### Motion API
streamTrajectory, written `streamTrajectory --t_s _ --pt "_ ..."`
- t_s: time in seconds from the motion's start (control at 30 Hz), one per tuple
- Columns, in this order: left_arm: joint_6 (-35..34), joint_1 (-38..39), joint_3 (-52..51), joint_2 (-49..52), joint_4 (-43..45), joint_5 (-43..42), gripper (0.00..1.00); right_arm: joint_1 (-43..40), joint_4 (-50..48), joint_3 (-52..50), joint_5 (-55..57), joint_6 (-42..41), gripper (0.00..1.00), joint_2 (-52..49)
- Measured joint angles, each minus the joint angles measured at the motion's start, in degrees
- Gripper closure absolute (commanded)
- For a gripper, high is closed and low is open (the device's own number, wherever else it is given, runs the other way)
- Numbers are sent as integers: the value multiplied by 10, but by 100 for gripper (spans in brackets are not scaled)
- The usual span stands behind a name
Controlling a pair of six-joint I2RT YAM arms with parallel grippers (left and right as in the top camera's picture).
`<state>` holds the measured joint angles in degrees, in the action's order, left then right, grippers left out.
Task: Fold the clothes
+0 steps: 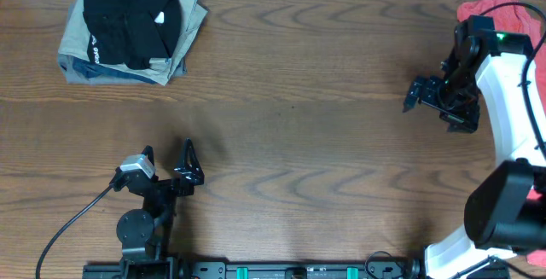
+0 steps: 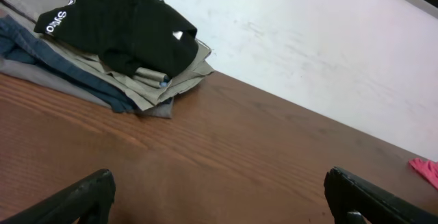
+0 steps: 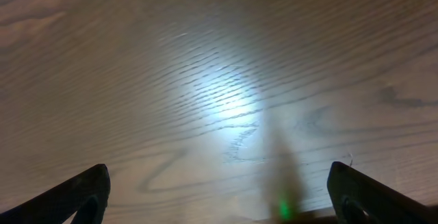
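step: black shirt [image 1: 128, 25] is seen already bundled into a compact fold, so the fold is judged done or nearly done; no garment is being worked.
shirt location: far-left corner of the table [image 1: 307, 100], laid on top of the khaki trousers [image 1: 189, 25], white logo [image 2: 56, 20] facing up at one edge.
left gripper [image 1: 168, 148]: jaws spread wide, nothing pinched, parked at the near edge, well apart from the stack.
right gripper [image 1: 433, 107]: jaws spread wide, nothing pinched, held over bare wood at the right side.
next move: if a tidy-up is wanted, the loose shirt edge over the trousers would have to be reached across open table by the left arm; otherwise no move is called for.
other items: red T-shirt [image 1: 503, 10] crumpled at the far-right corner, just behind the right arm; blue-grey cloth [image 2: 41, 53] under the khaki layer.
obstructions: none seen between either gripper and the stack; the layers below could be dragged along if the shirt is pinched deep.
unclear: how neat the fold is cannot be told from these views.
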<state>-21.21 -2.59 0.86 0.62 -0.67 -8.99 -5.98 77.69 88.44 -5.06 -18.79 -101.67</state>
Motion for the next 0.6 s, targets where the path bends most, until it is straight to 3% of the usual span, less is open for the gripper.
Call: streamTrajectory --t_s 0.47,0.6 --pt "0 0 1 0 -2 0 2 189 -2 0 -3 0 1 266" --pt "0 0 1 0 -2 0 2 210 -2 0 -5 0 1 322"
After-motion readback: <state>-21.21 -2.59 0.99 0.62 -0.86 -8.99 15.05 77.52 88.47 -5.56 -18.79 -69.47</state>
